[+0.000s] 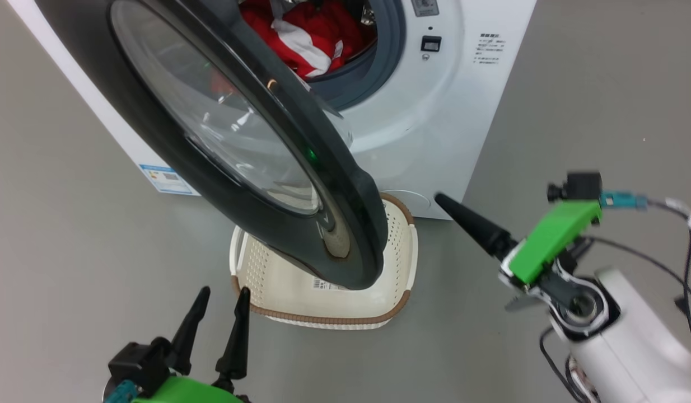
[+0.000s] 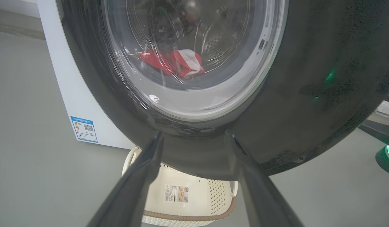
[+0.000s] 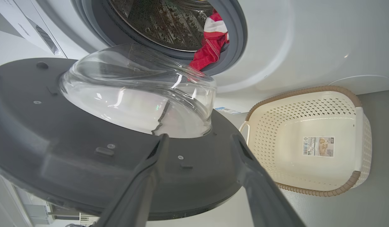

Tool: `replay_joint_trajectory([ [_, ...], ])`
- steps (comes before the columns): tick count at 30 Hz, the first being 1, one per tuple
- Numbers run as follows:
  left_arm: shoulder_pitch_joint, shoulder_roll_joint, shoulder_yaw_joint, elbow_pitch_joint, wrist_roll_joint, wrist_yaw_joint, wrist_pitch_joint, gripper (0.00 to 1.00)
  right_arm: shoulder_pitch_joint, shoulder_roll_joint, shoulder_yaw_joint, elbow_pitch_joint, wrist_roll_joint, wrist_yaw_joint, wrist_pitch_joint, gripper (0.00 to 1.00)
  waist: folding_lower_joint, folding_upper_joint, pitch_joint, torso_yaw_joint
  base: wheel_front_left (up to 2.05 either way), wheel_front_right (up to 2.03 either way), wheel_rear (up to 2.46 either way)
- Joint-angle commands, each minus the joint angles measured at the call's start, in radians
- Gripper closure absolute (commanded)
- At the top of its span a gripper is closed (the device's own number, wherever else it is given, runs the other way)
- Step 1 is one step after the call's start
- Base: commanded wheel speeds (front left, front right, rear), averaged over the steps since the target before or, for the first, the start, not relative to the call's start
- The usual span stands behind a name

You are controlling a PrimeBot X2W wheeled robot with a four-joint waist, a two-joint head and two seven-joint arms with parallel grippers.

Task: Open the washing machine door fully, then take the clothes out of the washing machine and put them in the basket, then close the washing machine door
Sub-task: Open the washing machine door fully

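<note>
Left pincer point(image 1: 224, 292): nearest item, at the lower left of the head view. Its 2 dark fingers stand wide apart and hold nothing. The tips sit just beside the basket's near left corner. In the left wrist view they aim at the lower outer rim of the door.

Item 1, the washing machine point(image 1: 435, 129): white front-loader standing on a grey floor point(image 1: 71, 252). Its opening is uncovered, showing a grey gasket point(image 1: 391, 33) and a perforated steel drum point(image 3: 169, 22).

Item 2, the washing machine door point(image 1: 354, 224): round, with a glossy black rim and a clear glass bowl. It is swung out from the opening, bowl side toward the drum. In the head view its lower edge overlaps the middle of the basket.

Item 3, the basket point(image 1: 323, 321): cream, perforated, with a brown rim. It sits on the floor close before the machine's lower front. No garments are visible inside.

Item 4, the clothes point(image 1: 312, 33): red fabric with white stripes, inside the drum, resting against the gasket's lower lip.

Item 5, right pincer point(image 3: 199, 137): 2 fingers spread wide with nothing between them, aimed at the door's inner face below the bowl. Contact with the door cannot be told. In the head view 1 finger shows, right of the door and apart from it.

Item 6, blue label point(image 1: 167, 179): low on the machine's front panel.

Item 7, paper label point(image 3: 319, 146): on the basket's bottom.
</note>
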Motion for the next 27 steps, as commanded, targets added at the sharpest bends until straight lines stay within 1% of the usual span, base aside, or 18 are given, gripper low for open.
replay_joint_trajectory([
  [1, 0.013, 0.014, 0.038, -0.022, 0.011, -0.005, -0.012, 0.0, 0.029, -0.005, 0.015, -0.02, 0.01, 0.008, -0.022, 0.0, 0.0, 0.0, -0.006, -0.008, 0.0, 0.0, 0.0],
  [5, 0.022, 0.014, 0.044, -0.022, 0.014, -0.005, -0.012, 0.0, 0.106, -0.024, 0.012, -0.014, 0.027, 0.008, -0.084, 0.0, 0.0, 0.0, -0.011, -0.019, 0.0, 0.0, 0.0],
  [8, 0.026, 0.014, 0.05, -0.021, 0.015, -0.005, -0.012, 0.0, 0.16, -0.044, 0.021, -0.011, 0.018, 0.008, -0.132, 0.0, 0.0, 0.0, -0.012, -0.027, 0.0, 0.0, 0.0],
  [16, 0.045, 0.014, 0.055, -0.016, 0.017, -0.005, -0.012, 0.0, 0.278, -0.071, 0.047, 0.013, 0.003, 0.008, -0.276, 0.0, 0.0, 0.0, -0.026, -0.045, 0.0, 0.0, 0.0],
  [19, 0.051, 0.014, 0.056, -0.014, 0.018, -0.005, -0.012, 0.0, 0.303, -0.084, 0.06, 0.03, -0.025, 0.008, -0.356, 0.0, 0.0, 0.0, -0.029, -0.051, 0.0, 0.0, 0.0],
  [22, 0.054, 0.014, 0.059, -0.014, 0.017, -0.005, -0.012, 0.0, 0.312, -0.107, 0.107, 0.063, -0.094, 0.008, -0.438, 0.0, 0.0, 0.0, -0.028, -0.057, 0.0, 0.0, 0.0],
  [27, 0.052, 0.014, 0.057, -0.01, 0.018, -0.005, -0.012, 0.0, 0.311, -0.126, 0.155, 0.101, -0.118, 0.008, -0.53, 0.0, 0.0, 0.0, -0.028, -0.061, 0.0, 0.0, 0.0],
])
